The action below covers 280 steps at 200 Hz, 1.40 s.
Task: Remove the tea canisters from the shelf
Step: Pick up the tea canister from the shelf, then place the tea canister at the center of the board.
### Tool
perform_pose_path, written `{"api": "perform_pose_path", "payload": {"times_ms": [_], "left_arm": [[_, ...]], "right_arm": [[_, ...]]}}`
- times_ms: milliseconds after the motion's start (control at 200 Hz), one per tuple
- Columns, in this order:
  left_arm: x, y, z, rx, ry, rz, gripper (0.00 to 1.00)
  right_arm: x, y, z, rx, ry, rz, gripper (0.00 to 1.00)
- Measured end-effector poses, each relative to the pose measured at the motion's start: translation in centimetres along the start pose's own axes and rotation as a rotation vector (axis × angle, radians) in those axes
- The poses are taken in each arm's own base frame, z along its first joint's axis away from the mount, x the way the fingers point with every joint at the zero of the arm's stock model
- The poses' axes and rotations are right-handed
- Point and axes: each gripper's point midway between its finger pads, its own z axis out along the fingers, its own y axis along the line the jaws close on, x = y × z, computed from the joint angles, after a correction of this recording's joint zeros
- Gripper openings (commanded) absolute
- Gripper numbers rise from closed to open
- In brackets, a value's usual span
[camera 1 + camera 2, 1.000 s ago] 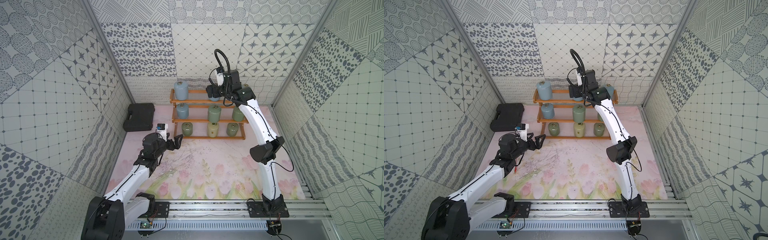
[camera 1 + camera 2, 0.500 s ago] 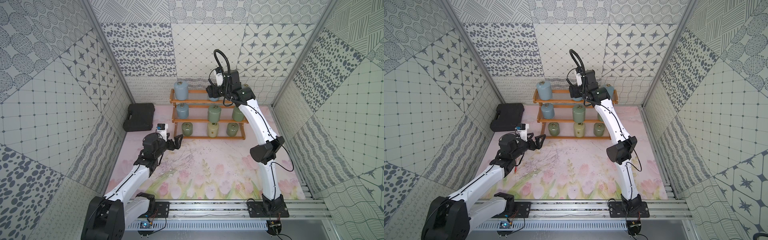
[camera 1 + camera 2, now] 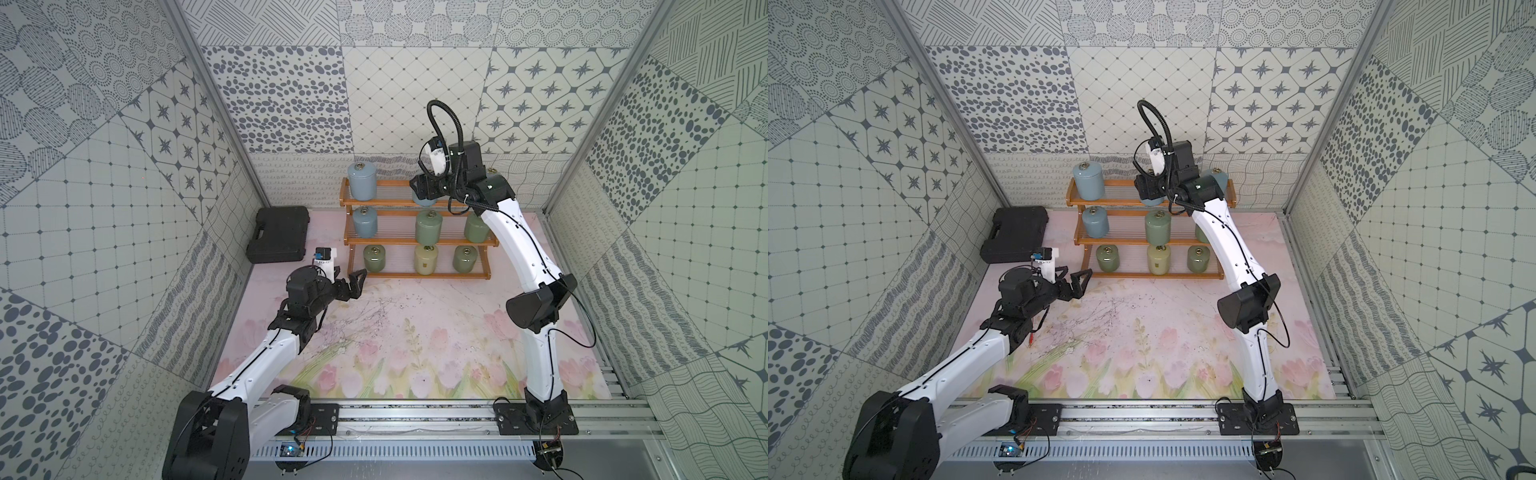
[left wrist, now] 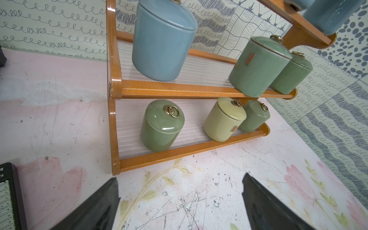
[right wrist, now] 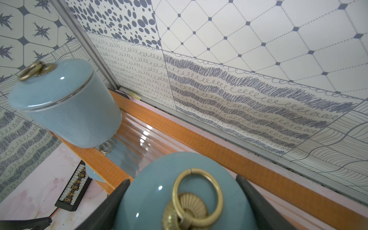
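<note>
the right gripper (image 3: 424, 192) reaches over the top tier of the shelf (image 3: 395, 243). its fingers (image 5: 111, 203) press on either side of the middle blue jar (image 5: 151, 189), just under the brass ring (image 5: 197, 191) on its lid. the jaws are part closed and grip that jar. we cannot tell whether its base rests on the slats.

on the same tier we see the left blue jar (image 3: 361, 187) and, mostly hidden by the arm, the right blue jar (image 3: 1220, 180). the middle tier holds a small blue jar (image 3: 365, 221) and two green jars (image 3: 428, 226). the bottom tier holds a cream jar (image 3: 426, 259) between two low green jars (image 3: 374, 258).

the left gripper (image 3: 349, 280) hovers over the flowered mat (image 3: 415, 332), near the shelf's bottom corner. its jaws are spread wide and hold nothing. a black case (image 3: 278, 235) lies beside the shelf.
</note>
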Motion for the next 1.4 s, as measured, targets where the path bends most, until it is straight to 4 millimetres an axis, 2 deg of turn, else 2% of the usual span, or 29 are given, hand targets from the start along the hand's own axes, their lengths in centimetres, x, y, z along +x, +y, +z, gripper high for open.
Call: {"api": "perform_pose_path", "payload": {"times_ms": [315, 795, 1081, 1216, 1401], "left_arm": [[0.1, 0.1, 0.1, -0.001, 0.004, -0.001, 1.00], [0.1, 0.0, 0.6, 0.003, 0.014, -0.003, 1.00], [0.3, -0.2, 0.8, 0.008, 0.023, -0.002, 1.00], [0.3, -0.2, 0.8, 0.009, 0.024, -0.002, 1.00], [0.5, -0.2, 0.8, 0.007, 0.031, -0.003, 1.00]], "right_arm": [[1.6, 3.1, -2.9, -0.090, -0.014, -0.049, 0.56], [9.0, 5.8, -7.1, -0.178, -0.031, -0.070, 0.54], [12.6, 8.6, -9.5, -0.233, -0.082, -0.104, 0.54], [15.7, 9.7, -9.6, -0.253, -0.073, -0.117, 0.54], [21.9, 12.5, -9.0, -0.299, -0.010, -0.153, 0.55]]}}
